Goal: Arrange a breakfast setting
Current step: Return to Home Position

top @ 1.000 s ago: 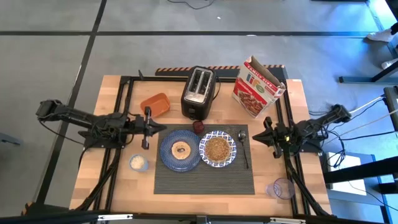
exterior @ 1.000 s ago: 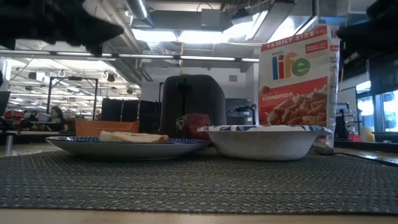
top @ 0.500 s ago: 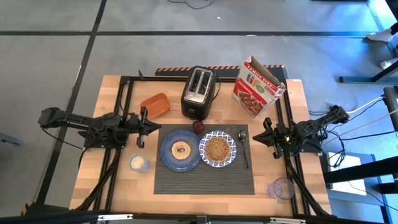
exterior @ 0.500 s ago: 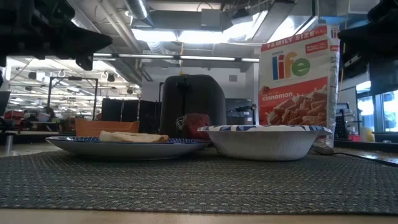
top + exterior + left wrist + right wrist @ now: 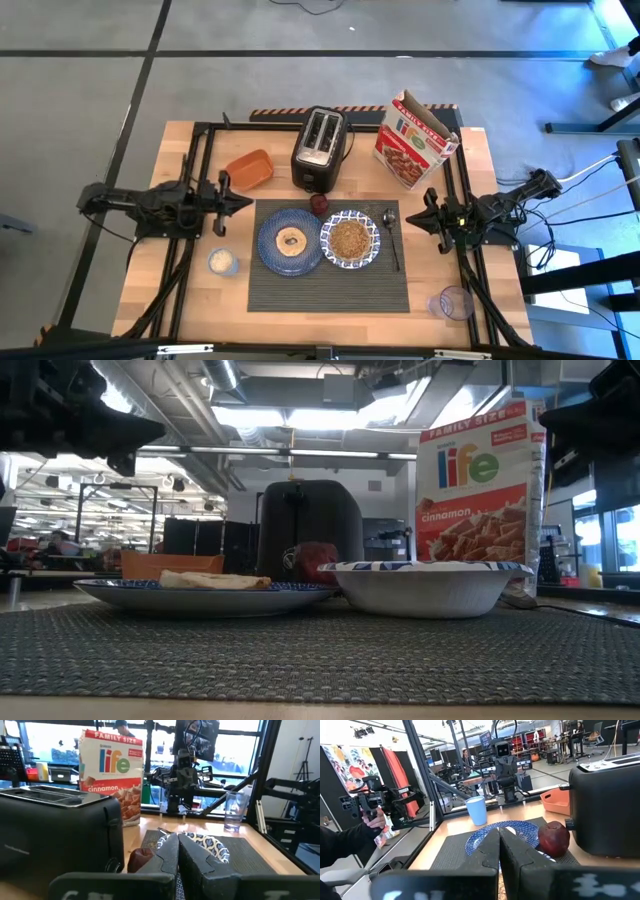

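On the dark grey placemat (image 5: 328,285) stands the dark blue plate (image 5: 272,250), and the bagel (image 5: 291,240) lies flat on it. Right of the plate stands the patterned bowl (image 5: 349,240), filled with brown cereal, then the spoon (image 5: 392,240) lying on the mat. The small dark red apple lies at the mat's far edge. My left gripper (image 5: 247,200) is shut, level, left of the mat, with nothing in it. My right gripper (image 5: 411,218) is shut, level, right of the mat, also with nothing in it.
Behind the mat stand a black toaster (image 5: 318,148), an orange tub (image 5: 249,167) and an open cereal box (image 5: 415,138). A small light blue cup (image 5: 222,262) stands left of the mat. A clear plastic cup (image 5: 452,302) is at the near right. A person's hand (image 5: 370,820) shows beyond the table.
My left gripper has drawn back toward the table's left edge, away from the plate, sinking a little as the arm folded. It has stayed shut. Everything on the placemat has stayed in place.
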Motion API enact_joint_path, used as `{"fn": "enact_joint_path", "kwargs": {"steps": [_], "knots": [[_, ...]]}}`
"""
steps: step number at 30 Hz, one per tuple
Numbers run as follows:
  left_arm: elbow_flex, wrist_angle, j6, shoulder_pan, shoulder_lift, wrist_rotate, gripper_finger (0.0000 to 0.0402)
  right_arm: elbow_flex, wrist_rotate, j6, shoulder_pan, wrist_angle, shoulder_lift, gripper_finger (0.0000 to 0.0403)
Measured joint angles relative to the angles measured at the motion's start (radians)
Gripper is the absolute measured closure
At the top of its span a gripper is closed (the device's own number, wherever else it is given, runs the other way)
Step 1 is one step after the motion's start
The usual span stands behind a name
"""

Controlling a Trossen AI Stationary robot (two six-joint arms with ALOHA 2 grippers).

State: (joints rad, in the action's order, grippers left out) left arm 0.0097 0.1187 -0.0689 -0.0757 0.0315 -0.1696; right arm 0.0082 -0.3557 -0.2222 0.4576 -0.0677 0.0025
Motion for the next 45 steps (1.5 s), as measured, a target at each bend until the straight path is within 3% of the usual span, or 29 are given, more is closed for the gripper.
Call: {"fn": "enact_joint_path", "kwargs": {"steps": [8,19,23,31,38,45], "knots": [[0.001,-0.055,0.000,-0.001,-0.029,-0.007,0.0399,0.000,0.000,0.010,0.000,0.001,0.000,0.0402],[0.001,-0.066,0.008,-0.001,-0.022,-0.109,0.0399,0.000,0.018,0.081,-0.004,0.002,0.000,0.0402],[0.001,-0.066,0.008,-0.001,-0.022,-0.109,0.0399,0.000,0.045,0.099,-0.058,0.004,0.000,0.0402],[0.001,-0.066,0.008,-0.001,-0.022,-0.110,0.0399,0.000,0.246,0.104,-0.249,0.033,0.000,0.0402],[0.001,-0.066,0.008,-0.001,-0.022,-0.110,0.0399,0.000,0.258,0.099,-0.343,0.036,0.002,0.0402],[0.001,-0.066,0.008,-0.001,-0.022,-0.110,0.0399,0.000,0.262,0.098,-0.347,0.036,0.002,0.0402]]}}
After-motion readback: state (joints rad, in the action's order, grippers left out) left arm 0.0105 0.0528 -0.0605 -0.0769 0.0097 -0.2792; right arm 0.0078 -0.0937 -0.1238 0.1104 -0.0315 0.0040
